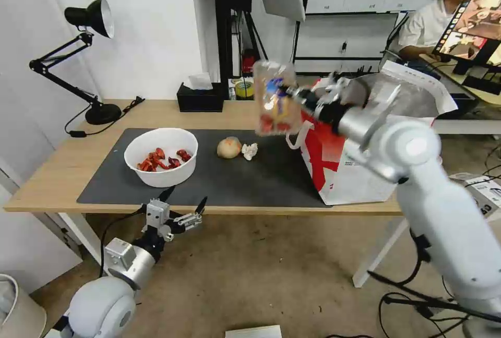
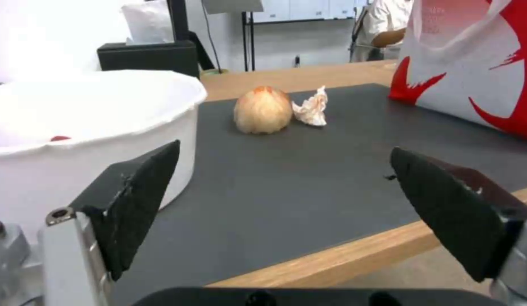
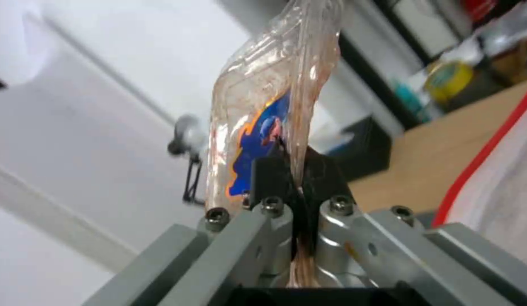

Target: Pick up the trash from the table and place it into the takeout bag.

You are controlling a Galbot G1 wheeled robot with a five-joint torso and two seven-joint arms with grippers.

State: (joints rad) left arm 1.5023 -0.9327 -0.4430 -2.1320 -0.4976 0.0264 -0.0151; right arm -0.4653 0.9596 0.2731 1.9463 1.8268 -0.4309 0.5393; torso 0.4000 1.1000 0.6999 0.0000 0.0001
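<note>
My right gripper (image 1: 288,93) is shut on the clear plastic tray (image 1: 275,99), holding it in the air beside the takeout bag's (image 1: 342,168) open top; the wrist view shows the tray (image 3: 269,110) pinched between the black fingers (image 3: 269,172). On the dark mat of the table (image 1: 47,181) rest the white bowl (image 1: 161,156) with red scraps, the tan wrapped ball (image 1: 229,147) and the crumpled tissue (image 1: 250,151). My left gripper (image 1: 183,200) hangs open at the table's front edge, near the bowl (image 2: 76,127), facing the ball (image 2: 263,110) and tissue (image 2: 311,108).
A black tissue box (image 1: 200,98) and a black desk lamp (image 1: 91,56) stand at the back of the table. The bag (image 2: 479,72) fills the table's right end. A person sits at another desk behind it.
</note>
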